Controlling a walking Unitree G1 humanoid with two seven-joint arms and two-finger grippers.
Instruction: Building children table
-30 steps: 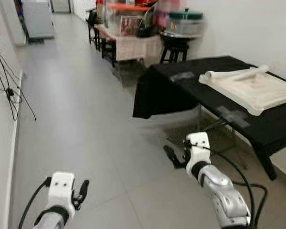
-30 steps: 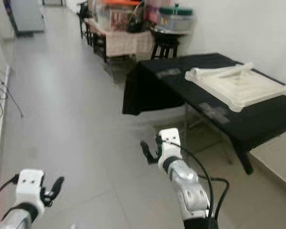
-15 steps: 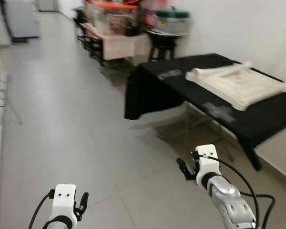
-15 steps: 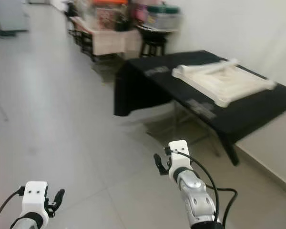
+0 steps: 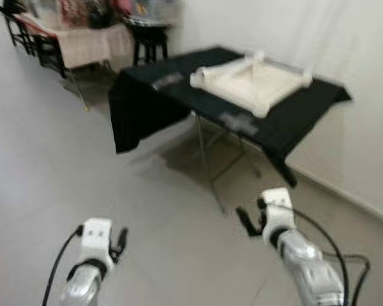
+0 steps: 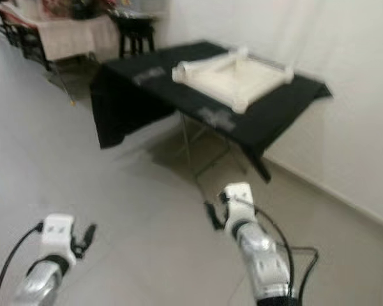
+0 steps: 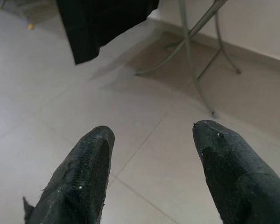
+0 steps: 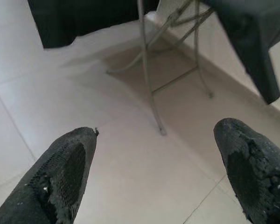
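Note:
A cream-white children's table top [image 5: 252,81] lies upside down, with a loose leg lying across it, on a folding table draped in a black cloth [image 5: 147,102] ahead of me, by the white wall. Both arms are held low in front of me over the tiled floor, well short of that table. My left gripper [image 7: 151,135] is open with nothing between its fingers. My right gripper [image 8: 156,140] is open too, wide apart and empty. The head views show the left gripper [image 5: 120,242] at lower left and the right gripper [image 5: 246,222] at lower right.
Metal legs [image 8: 149,84] of the folding table stand on the floor just ahead of my right gripper. A second table with a pale cloth [image 5: 83,44] and a black stool [image 5: 147,41] stand further back. Bare grey tiled floor [image 5: 45,159] stretches to the left.
The whole view has swung to the right and come closer: the black table with the white top now sits near the middle. Both grippers stay open and low.

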